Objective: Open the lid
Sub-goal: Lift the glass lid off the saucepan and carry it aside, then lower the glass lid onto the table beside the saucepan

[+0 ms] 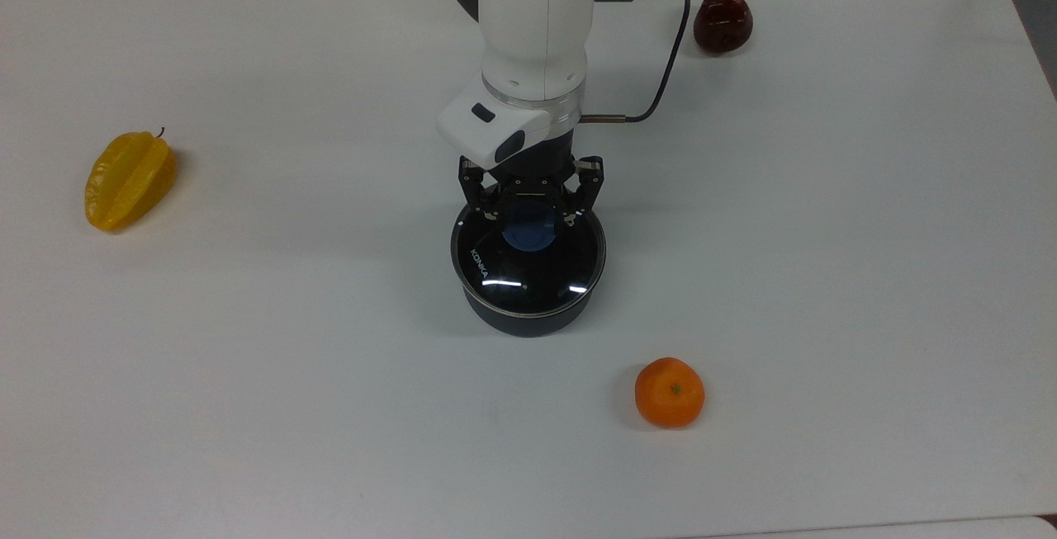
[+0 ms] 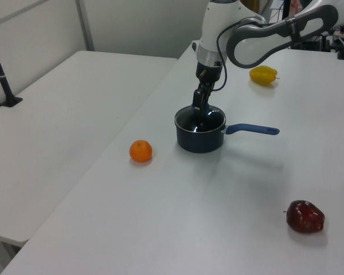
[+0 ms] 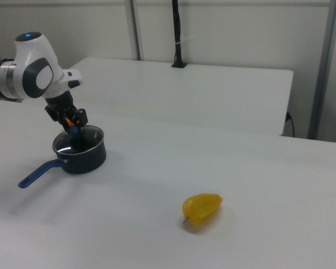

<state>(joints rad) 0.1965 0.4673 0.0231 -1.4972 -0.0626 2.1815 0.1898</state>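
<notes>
A: Item 1, the lid [image 1: 528, 262]?
B: Round clear glass w/ thin metal rim, white KONKA print toward the top view's left. Sits flat on the saucepan [image 2: 200, 139], rim seated all round, not raised. Approx. mid-table [image 1: 248, 374].

A: Knob?
B: Blue knob [image 1: 529, 234] at lid centre. Gripper [image 1: 530, 213] is down over it, pointing down at a slight tilt.

A: Fingers?
B: One black finger either side of the knob in the top view, tips [image 1: 489, 214] right at its edges, drawn in close. Whether they actually press the knob: cannot tell. In the left view the gripper [image 2: 200, 109] is edge-on, gap not readable.

A: Item 2, saucepan?
B: Dark body, blue handle [image 2: 251, 130] sticking out to the left view's right; in the right view the handle [image 3: 38, 173] runs to the near left. Pan stands upright on the table.

A: Other stock on the table?
B: Orange [image 1: 670, 392], near side, to the top view's right of the pan, apart from it. Yellow starfruit [image 1: 129, 180] well off to the top view's left. Dark red apple [image 1: 722, 21] at far right in the top view, well apart from the pan. None touching the pan or lid.

A: Arm?
B: White Franka arm [image 1: 533, 35] comes in from the far edge in the top view, black cable [image 1: 669, 52] looped on its right side.
</notes>
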